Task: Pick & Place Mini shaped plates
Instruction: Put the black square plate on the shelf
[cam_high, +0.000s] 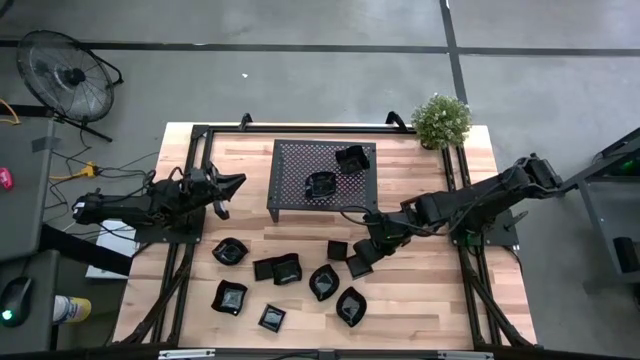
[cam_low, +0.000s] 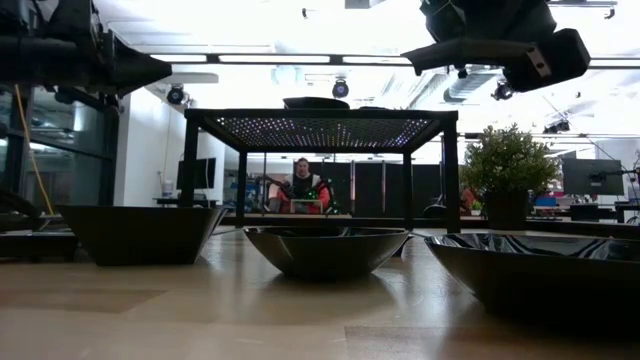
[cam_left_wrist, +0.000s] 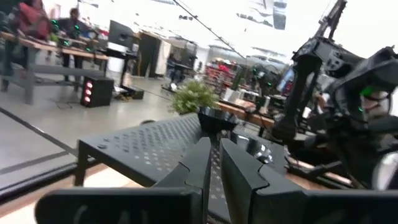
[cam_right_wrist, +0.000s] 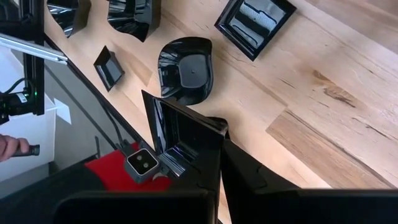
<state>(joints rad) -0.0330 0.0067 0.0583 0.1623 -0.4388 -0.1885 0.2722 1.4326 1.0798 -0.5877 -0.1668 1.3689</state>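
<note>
The right jaws (cam_right_wrist: 217, 140) are clamped on a small glossy black square plate (cam_right_wrist: 180, 134), lifted above the wooden desk (cam_right_wrist: 298, 93). Best carried level to the black perforated mesh rack (cam_high: 300, 165) beyond. The left jaws (cam_left_wrist: 214, 165), nearly closed, hold nothing.

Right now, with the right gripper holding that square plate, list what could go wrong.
1. The right gripper pinches the square plate only at one edge and the plate hangs tilted, so it may slip or swing during the carry.
2. Two plates already sit on the mesh rack; a careless placement could knock them.
3. Other mini plates lie close around the pick spot, so a low move could nudge them.
</note>
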